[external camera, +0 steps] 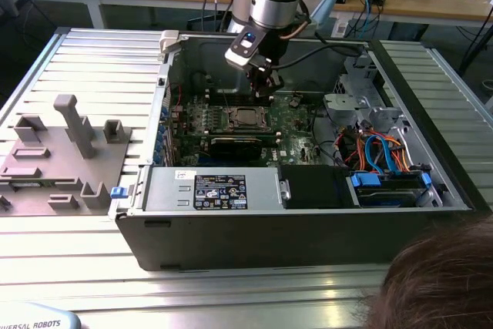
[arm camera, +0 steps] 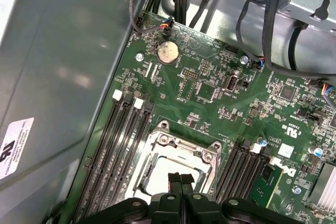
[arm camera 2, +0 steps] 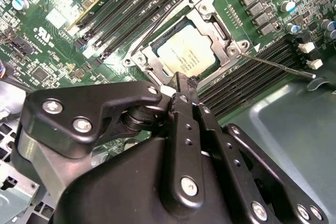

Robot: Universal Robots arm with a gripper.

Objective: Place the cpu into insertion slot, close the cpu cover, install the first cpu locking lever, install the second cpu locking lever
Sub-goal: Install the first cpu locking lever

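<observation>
In the exterior view the gripper [external camera: 264, 88] hangs inside the open computer case [external camera: 308, 229], just above the slot [external camera: 231, 119] on the green board [external camera: 296, 117]; the case also holds a grey power box [external camera: 162, 190] and blue and orange cables [external camera: 381, 152]. In the second wrist view its fingers are pressed together on nothing, near the cover [arm camera 2: 207, 22], which lies over the chip [arm camera 2: 186, 56] seated in the slot; a thin wire lever [arm camera 2: 278, 67] stands free to one side, probably springy and best taken near its end. In the first wrist view the closed fingertips [arm camera: 175, 178] hover over the chip, which looks light, stiff and fragile
</observation>
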